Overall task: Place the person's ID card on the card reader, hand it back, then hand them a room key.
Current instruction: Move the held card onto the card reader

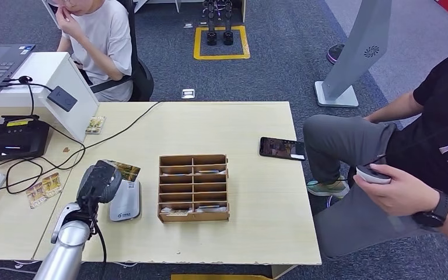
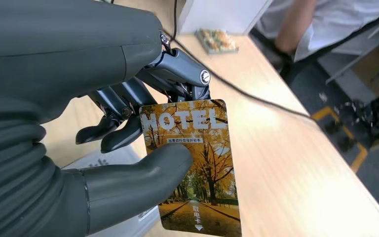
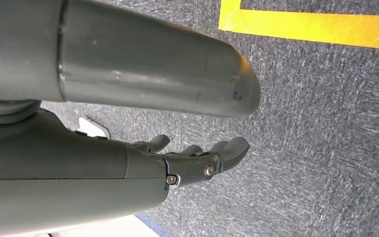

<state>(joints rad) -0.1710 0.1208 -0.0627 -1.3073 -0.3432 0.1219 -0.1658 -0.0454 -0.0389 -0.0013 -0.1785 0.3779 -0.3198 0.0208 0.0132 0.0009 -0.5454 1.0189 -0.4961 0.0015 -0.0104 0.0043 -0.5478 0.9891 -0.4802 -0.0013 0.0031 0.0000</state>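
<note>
My left hand [image 1: 98,182] pinches a card [image 1: 125,170] printed "HOTEL" over a picture of autumn trees. In the left wrist view the thumb [image 2: 143,173] presses the card [image 2: 197,163] against the darker fingers. Hand and card hover just above the far end of the grey-white card reader [image 1: 127,204], at the table's front left. A wooden compartment box [image 1: 193,188] with a few cards in its slots stands right of the reader. My right hand [image 3: 187,163] hangs over the carpet, fingers apart and holding nothing.
A person [image 1: 420,151] sits at the table's right side holding a small light object [image 1: 373,174]. A phone [image 1: 282,147] lies near the right edge. Loose cards [image 1: 44,189], cables and a black device [image 1: 17,139] crowd the left. Another person [image 1: 96,35] sits behind.
</note>
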